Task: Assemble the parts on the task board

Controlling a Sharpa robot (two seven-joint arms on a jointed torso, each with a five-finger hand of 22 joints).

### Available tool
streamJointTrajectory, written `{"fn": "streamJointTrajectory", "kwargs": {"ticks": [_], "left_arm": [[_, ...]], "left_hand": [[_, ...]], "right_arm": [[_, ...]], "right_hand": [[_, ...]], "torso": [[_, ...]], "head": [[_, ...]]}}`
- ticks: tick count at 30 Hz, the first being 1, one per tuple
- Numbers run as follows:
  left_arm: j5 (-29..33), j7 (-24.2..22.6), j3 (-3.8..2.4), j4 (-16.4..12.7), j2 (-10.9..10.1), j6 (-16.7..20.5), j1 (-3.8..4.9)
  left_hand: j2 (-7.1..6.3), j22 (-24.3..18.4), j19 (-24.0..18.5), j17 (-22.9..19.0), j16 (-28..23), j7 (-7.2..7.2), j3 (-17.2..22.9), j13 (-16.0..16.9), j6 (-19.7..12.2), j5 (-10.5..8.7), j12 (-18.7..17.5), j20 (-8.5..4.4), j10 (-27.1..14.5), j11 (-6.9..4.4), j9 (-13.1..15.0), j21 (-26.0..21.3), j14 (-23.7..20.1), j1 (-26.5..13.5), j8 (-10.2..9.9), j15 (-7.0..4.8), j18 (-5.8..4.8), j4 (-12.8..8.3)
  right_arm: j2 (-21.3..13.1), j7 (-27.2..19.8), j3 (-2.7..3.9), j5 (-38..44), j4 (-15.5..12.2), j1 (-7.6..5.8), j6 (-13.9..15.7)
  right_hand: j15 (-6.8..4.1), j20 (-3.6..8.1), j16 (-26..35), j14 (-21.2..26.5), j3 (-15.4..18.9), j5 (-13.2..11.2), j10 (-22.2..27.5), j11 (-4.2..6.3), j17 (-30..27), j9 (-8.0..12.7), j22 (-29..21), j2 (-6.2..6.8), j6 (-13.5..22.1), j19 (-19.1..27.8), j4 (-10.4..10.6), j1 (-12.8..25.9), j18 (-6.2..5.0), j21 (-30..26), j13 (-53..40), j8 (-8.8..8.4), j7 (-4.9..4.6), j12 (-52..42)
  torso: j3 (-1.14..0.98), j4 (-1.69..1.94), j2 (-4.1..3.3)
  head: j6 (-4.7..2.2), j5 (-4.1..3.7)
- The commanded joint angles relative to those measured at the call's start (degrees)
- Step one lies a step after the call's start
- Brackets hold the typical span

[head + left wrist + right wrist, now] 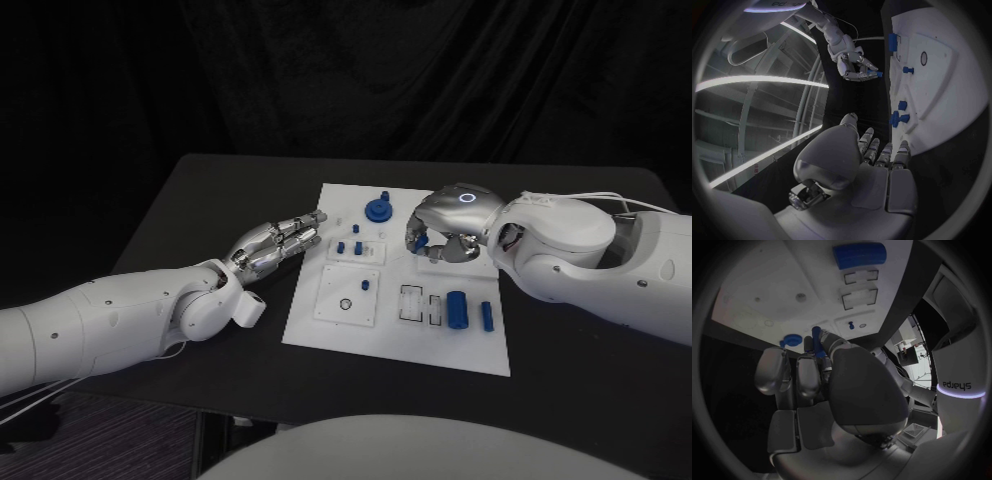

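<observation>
A small blue peg (pixel 817 335) is pinched in the fingertips of the right hand (pixel 450 228), above the far half of the white task board (pixel 332 330). The peg is judged light, rigid and smooth, so a grasp near its upper end is advised, the lower end being left free for insertion. The left hand (pixel 277 243) is held released, fingers extended, just beside the board's left edge. Other blue parts (pixel 457 308) are seen lying on the board. "sharpa" (pixel 953 384) is read on the right arm.
</observation>
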State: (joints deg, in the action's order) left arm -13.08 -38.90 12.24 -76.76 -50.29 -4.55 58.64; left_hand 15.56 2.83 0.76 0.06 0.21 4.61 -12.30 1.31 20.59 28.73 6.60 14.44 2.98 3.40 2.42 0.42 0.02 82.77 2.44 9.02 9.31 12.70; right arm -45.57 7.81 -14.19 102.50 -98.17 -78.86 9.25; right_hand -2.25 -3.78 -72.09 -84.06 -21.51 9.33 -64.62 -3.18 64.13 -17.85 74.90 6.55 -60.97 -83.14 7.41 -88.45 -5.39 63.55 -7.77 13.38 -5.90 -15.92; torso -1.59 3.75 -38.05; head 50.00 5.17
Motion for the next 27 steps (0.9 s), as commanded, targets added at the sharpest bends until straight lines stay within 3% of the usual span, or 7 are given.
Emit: {"fn": "streamJointTrajectory", "kwargs": {"ticks": [1,9,16,23,27], "left_arm": [[0.3,-3.8,-0.05,-0.1,0.2,-0.8,-0.12],[0.3,-4.1,-0.05,-0.3,0.2,-0.5,-0.18],[0.3,-4.2,-0.05,-0.5,0.0,-0.4,-0.19],[0.3,-4.3,-0.05,-0.7,-0.1,-0.4,-0.20],[0.3,-4.3,-0.05,-0.7,-0.1,-0.5,-0.21]], "left_hand": [[-0.10,0.0,0.0,-0.1,-0.2,-0.35,0.1,0.1,-0.1,0.32,0.2,0.46,0.1,0.32,0.0,0.2,0.0,0.5,0.2,0.45,0.27,-0.3],[0.10,0.0,0.0,-0.1,-0.2,-0.63,0.1,0.1,-0.3,0.24,0.2,0.38,0.1,0.48,0.0,0.2,0.0,0.2,0.2,0.30,0.30,0.0],[0.14,0.0,0.0,-0.1,-0.2,-0.64,0.1,0.1,-0.2,0.27,0.2,0.36,0.1,0.48,0.0,0.2,0.0,0.2,0.2,0.27,0.31,0.0],[0.18,0.0,0.0,-0.1,-0.2,-0.65,0.1,0.1,-0.2,0.29,0.2,0.34,0.1,0.50,0.0,0.2,0.0,0.2,0.2,0.25,0.31,0.0],[0.18,0.0,0.0,-0.1,-0.2,-0.65,0.1,0.1,-0.2,0.29,0.2,0.34,0.1,0.50,0.0,0.2,0.0,0.2,0.2,0.25,0.31,0.0]], "right_arm": [[1.8,0.7,0.03,7.4,-1.9,-0.11,-1.3],[8.1,-0.3,0.04,9.7,-1.9,0.93,-2.9],[13.5,-1.5,0.04,10.1,0.6,3.12,-4.1],[16.2,-2.0,0.04,10.2,2.9,5.14,-4.8],[16.8,-2.2,0.04,10.2,4.0,6.27,-5.2]], "right_hand": [[-0.06,0.14,0.3,-0.6,0.0,0.3,-1.2,1.06,0.0,-0.1,8.6,0.49,0.5,0.2,-0.2,0.0,0.53,0.0,-0.1,-0.42,0.23,0.0],[0.12,0.03,0.6,-0.5,0.0,-0.3,-1.0,1.04,-0.4,-0.3,8.5,0.74,1.3,0.3,0.0,0.7,0.48,-0.4,0.0,-0.91,0.37,0.5],[0.24,-0.03,0.7,-0.4,-0.1,-0.3,-0.8,0.92,-0.5,-0.3,8.5,0.76,1.6,0.5,-0.1,0.7,0.43,-0.8,0.1,-1.15,0.28,0.8],[0.31,-0.08,0.7,-0.3,-0.1,-0.4,-0.7,0.81,-0.5,-0.4,8.5,0.82,1.8,0.5,-0.2,0.8,0.43,-0.9,0.1,-1.32,0.19,1.0],[0.29,-0.12,0.8,-0.3,-0.2,-0.4,-0.6,0.73,-0.6,-0.4,8.5,0.87,2.0,0.5,-0.2,0.8,0.44,-0.8,0.1,-1.44,0.11,1.1]], "torso": [[0.05,0.02,-0.01],[0.04,0.03,-0.02],[0.03,0.05,0.00],[0.12,0.15,0.04],[0.07,0.08,-0.04]], "head": [[0.00,0.17],[0.00,0.91],[0.00,2.11],[0.00,2.39],[0.00,2.54]]}}
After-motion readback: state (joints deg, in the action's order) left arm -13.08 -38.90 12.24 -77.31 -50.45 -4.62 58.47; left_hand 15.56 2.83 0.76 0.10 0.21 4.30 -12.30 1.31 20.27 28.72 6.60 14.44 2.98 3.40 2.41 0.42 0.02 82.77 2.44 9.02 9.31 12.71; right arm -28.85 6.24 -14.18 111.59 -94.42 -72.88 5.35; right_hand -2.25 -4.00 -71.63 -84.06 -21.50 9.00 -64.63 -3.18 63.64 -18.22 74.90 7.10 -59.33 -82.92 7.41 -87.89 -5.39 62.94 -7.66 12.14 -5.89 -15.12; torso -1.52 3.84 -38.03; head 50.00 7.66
